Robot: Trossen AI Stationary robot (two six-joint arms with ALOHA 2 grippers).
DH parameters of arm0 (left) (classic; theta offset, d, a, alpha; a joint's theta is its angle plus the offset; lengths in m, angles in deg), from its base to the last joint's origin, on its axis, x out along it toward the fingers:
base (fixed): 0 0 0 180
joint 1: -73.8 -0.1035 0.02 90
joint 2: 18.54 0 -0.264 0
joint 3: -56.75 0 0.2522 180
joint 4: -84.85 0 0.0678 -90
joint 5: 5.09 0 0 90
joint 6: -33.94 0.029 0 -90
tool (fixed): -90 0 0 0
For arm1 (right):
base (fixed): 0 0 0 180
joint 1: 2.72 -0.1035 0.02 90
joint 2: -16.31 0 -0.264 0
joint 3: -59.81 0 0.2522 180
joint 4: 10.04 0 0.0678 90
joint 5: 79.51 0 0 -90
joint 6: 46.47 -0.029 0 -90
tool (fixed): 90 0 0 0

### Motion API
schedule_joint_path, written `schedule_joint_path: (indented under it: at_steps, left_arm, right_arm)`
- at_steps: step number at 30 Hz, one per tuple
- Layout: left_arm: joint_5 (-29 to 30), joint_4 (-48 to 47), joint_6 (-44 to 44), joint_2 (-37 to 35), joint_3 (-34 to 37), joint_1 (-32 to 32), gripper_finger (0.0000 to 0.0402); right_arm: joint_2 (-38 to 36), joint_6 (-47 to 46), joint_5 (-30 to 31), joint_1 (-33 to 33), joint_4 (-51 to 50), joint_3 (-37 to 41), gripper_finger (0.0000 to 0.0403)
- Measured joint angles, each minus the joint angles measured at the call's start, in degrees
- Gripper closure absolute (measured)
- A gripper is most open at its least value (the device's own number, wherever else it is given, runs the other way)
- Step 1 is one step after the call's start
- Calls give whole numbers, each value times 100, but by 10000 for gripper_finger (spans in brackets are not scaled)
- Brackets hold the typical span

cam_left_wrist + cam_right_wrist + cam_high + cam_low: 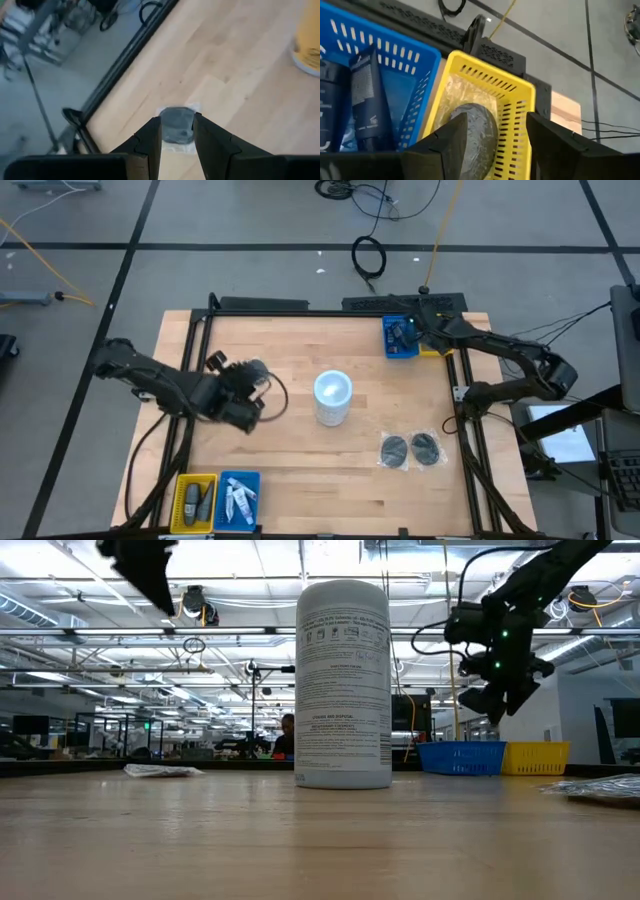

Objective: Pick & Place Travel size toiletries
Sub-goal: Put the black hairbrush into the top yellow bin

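Observation:
A dark grey disc in a clear packet (176, 125) lies flat on the wooden table near its left edge; the low view shows the same disc packet (160, 770). My left gripper (176, 122) hangs well above it, open, slanting down; the disc shows through the gap between its fingers. My right gripper (495, 125) stands open over the yellow basket (515, 105) at the far right corner. A grey disc in a clear wrap (475, 130) lies inside that basket, beneath the fingers. Two more discs in a clear bag (410, 450) lie on the table's right side.
A tall white cylinder (333, 395) stands mid-table. A blue basket (395, 75) holding dark bottles (367, 100) sits beside the yellow one. At the near left corner stand a yellow tray (195, 502) and a blue tray (238, 500) with small items.

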Motion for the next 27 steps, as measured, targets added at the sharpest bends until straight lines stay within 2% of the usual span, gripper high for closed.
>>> schedule_joint_path:
  at_steps: [3, 9, 15, 22, 27]
  left_arm:
    - [-291, 641, 287, -613, 763, -402, 289]
    - [-1188, 2578, 1068, -1688, 2324, -1391, 289]
    - [-2337, 3532, 1339, -1945, 3556, -2747, 289]
    - [-3142, 4632, 2138, -1922, 4073, -3998, 289]
    - [-3728, 4767, 2604, -1891, 4073, -4702, 289]
  right_arm:
    - [-230, -2, -84, -8, 10, 0, 205]
    - [-531, -20, -140, -169, 114, 0, 205]
    - [-636, 15, -142, -536, 355, 0, 205]
    - [-636, 133, -142, -861, 708, 0, 213]
    - [-636, 236, -140, -984, 719, 0, 213]
